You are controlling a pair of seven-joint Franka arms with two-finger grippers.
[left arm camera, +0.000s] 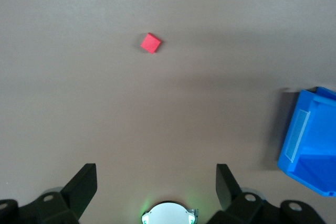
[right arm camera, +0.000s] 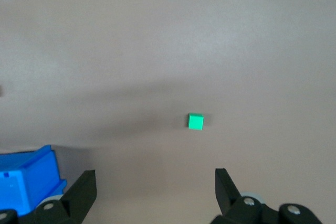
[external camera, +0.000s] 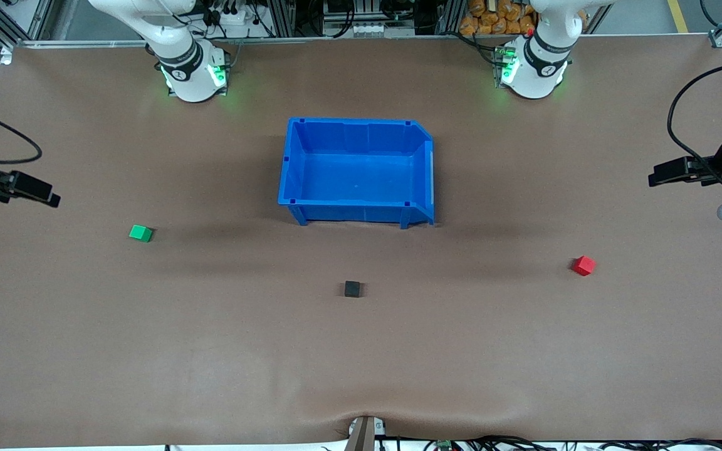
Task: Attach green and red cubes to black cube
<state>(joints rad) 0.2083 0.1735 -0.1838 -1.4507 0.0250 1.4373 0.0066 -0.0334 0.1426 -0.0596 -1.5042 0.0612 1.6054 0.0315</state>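
The green cube [external camera: 141,233] lies on the table toward the right arm's end and also shows in the right wrist view [right arm camera: 195,121]. The red cube [external camera: 583,265] lies toward the left arm's end and also shows in the left wrist view [left arm camera: 150,43]. The black cube [external camera: 352,289] sits between them, nearer the front camera than the blue bin, and is out of both wrist views. My left gripper [left arm camera: 156,174] is open and empty, high over the table at its own end [external camera: 657,175]. My right gripper [right arm camera: 155,179] is open and empty, high over its end [external camera: 47,197].
An empty blue bin [external camera: 355,212] stands mid-table, farther from the front camera than the black cube; its corner shows in the left wrist view [left arm camera: 310,140] and the right wrist view [right arm camera: 26,179]. The brown table mat [external camera: 361,363] lies bare around the three cubes.
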